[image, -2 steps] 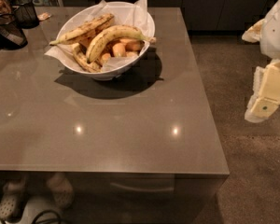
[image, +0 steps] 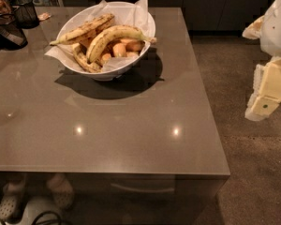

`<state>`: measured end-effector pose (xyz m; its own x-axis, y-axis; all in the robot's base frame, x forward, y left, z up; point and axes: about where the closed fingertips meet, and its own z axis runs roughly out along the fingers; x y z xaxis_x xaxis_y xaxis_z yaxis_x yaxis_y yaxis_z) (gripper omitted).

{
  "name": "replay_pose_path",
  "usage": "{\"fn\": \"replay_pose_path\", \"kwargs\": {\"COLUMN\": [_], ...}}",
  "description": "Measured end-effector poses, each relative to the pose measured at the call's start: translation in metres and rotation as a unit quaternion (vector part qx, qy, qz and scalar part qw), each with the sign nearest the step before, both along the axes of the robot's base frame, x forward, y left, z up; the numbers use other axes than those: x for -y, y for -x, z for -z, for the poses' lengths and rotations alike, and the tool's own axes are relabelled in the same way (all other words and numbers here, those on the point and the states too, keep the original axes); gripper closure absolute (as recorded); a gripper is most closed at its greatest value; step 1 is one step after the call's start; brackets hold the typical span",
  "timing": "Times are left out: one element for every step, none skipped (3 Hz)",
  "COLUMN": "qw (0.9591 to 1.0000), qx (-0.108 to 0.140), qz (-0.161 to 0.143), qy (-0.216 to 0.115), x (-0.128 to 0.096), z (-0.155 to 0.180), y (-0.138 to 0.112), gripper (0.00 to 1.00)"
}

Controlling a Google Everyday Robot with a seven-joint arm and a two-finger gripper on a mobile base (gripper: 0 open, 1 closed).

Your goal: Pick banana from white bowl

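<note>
hand (image: 261, 108) right of table (image: 131, 144), banana (image: 113, 33) in white bowl (image: 113, 73) near far edge

A kitchen or office break area is suggested. A grey counter (image: 131, 139) with a white bowl (image: 107, 71) of fruit (image: 126, 47), dark cabinets (image: 215, 3) and a black mesh cup (image: 25, 12) are seen. The gripper (image: 264, 102) is held right of the counter, over speckled floor (image: 253, 182).

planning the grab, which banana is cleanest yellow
The big curved banana; the straighter one and thin one are speckled. Tool sits right of the table.
</note>
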<state>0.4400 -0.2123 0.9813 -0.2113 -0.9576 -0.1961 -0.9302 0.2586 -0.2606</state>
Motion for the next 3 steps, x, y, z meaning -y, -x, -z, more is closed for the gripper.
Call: {"fn": "replay_pose_path", "kwargs": {"qw": [0.9998,0.9988,0.9988], "qx": [-0.003,0.007,0.013], "qz": [-0.012,-0.031,-0.031], "qy": [0.017,0.038,0.036], "x": [-0.016,-0.037,-0.038], "z": [-0.007,-0.017,-0.018], "y": [-0.010,-0.018,-0.020], "gripper": [0.00,0.00,0.00]}}
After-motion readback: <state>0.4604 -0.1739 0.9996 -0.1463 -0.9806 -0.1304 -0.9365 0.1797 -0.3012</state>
